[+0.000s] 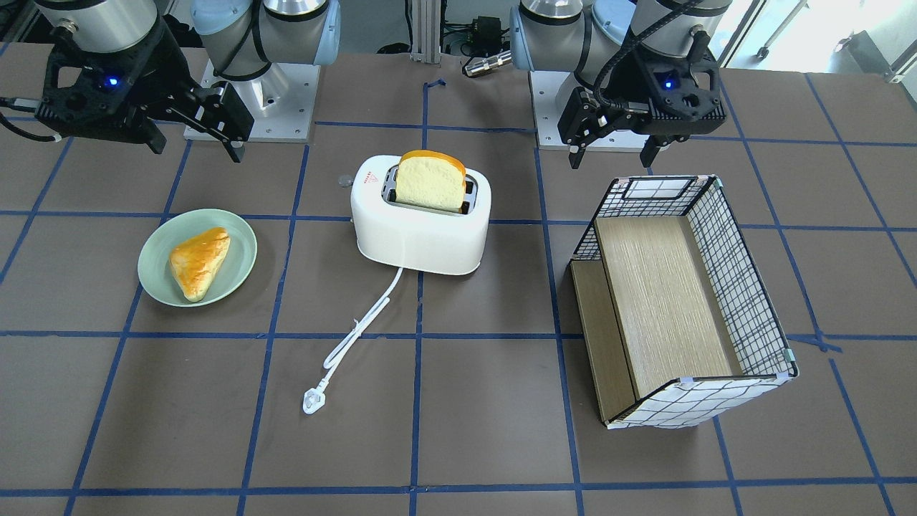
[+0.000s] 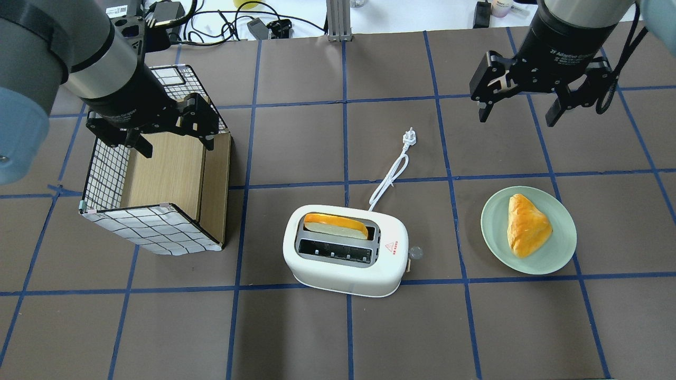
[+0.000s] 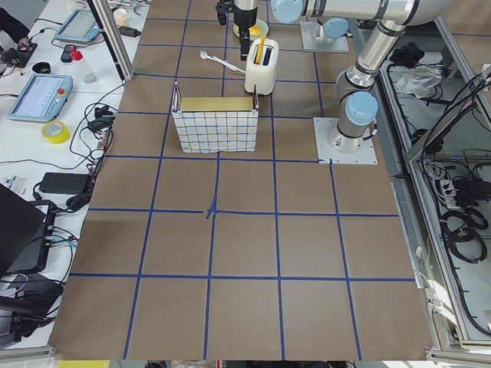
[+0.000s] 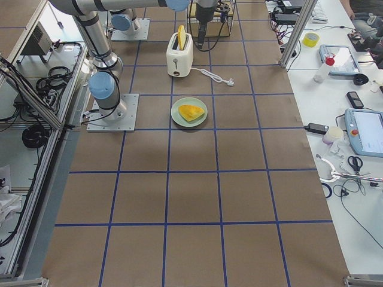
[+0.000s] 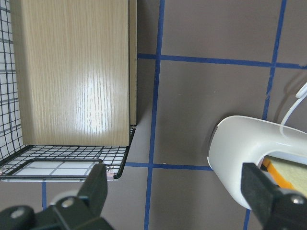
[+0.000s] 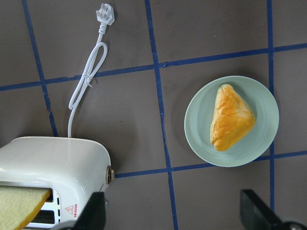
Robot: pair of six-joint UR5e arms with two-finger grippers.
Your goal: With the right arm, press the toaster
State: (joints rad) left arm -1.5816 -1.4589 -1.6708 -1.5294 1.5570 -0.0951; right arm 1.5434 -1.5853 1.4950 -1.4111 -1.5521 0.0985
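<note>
The white two-slot toaster [image 1: 423, 229] stands mid-table with a bread slice [image 1: 432, 183] upright in one slot; it also shows in the overhead view [image 2: 346, 266]. Its grey knob [image 2: 415, 253] is on the end toward the plate. Its cord runs to a loose plug [image 2: 410, 138]. My right gripper [image 2: 516, 115] hangs open and empty above the table, nearly over the plate and apart from the toaster; in the right wrist view the toaster's end [image 6: 53, 158] lies at the lower left. My left gripper [image 2: 177, 146], with the ribbed hose, hangs open over the basket.
A green plate [image 2: 560, 248] with a golden pastry [image 2: 528, 224] sits on the toaster's knob side. A wire-mesh basket [image 2: 153, 227] with wooden panels lies tipped on the other side. The brown table carries a blue tape grid.
</note>
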